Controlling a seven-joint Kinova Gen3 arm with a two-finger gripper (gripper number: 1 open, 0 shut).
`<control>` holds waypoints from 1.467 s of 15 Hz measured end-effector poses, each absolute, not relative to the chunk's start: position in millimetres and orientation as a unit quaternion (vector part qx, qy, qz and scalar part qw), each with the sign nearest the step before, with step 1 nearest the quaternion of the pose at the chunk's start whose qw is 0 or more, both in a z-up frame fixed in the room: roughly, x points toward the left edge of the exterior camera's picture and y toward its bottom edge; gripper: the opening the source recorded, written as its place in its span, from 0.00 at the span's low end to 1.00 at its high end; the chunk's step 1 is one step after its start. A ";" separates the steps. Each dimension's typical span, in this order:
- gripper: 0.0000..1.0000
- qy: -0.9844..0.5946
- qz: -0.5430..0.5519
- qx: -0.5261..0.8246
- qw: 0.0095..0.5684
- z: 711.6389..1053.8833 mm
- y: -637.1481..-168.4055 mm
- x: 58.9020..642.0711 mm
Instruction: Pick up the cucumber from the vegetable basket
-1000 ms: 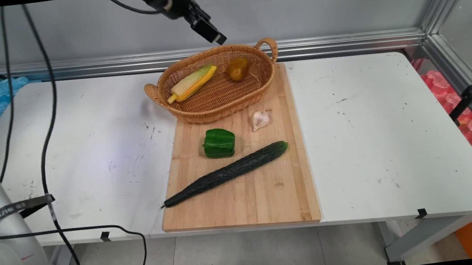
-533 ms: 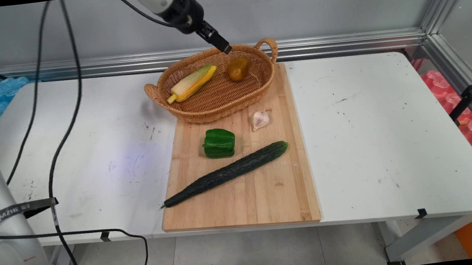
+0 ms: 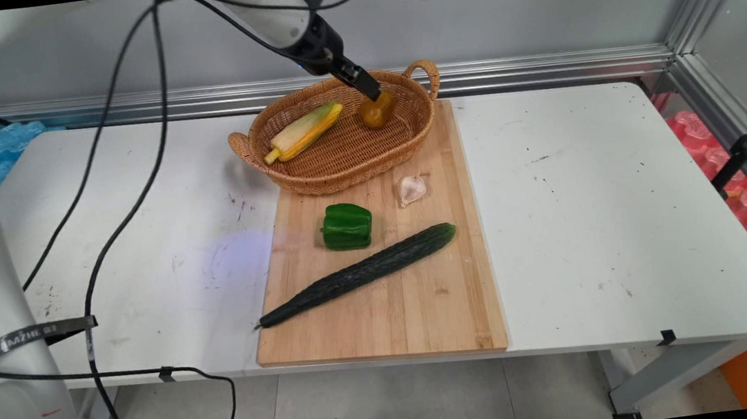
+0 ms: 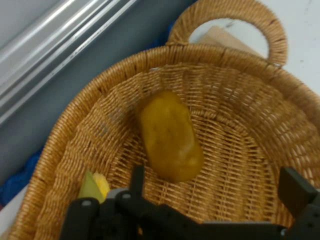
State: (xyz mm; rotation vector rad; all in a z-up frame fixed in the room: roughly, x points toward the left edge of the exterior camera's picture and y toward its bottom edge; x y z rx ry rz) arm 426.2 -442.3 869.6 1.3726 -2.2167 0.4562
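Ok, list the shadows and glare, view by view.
Main view: the light is soft and even; the cucumber casts only a thin shadow on the board; the wall rail shines. Hand view: bright streaks run along that rail; the tool is a dark shape across the bottom.

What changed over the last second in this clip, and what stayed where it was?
The gripper has come down from above the basket's far rim into the basket, ending just over the yellow-brown vegetable. Its fingers are open and hold nothing. The corn in the basket and the green pepper, garlic and cucumber on the cutting board stayed put.
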 end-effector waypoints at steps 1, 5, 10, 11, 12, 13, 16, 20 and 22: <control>1.00 -0.809 0.166 0.509 0.242 861.7 -447.2 423.6; 1.00 -0.797 0.165 0.533 0.234 833.4 -465.5 415.5; 1.00 -0.779 0.165 0.559 0.230 803.3 -487.8 407.0; 1.00 -0.776 0.165 0.564 0.229 798.1 -491.6 405.4; 1.00 -0.773 0.165 0.568 0.229 793.1 -495.2 404.2; 1.00 -0.770 0.165 0.573 0.228 788.4 -498.3 403.1; 1.00 -0.764 0.166 0.580 0.227 779.4 -504.0 401.3; 1.00 -0.760 0.168 0.585 0.226 773.4 -507.9 401.1; 0.00 -0.760 0.169 0.585 0.226 772.9 -508.3 401.1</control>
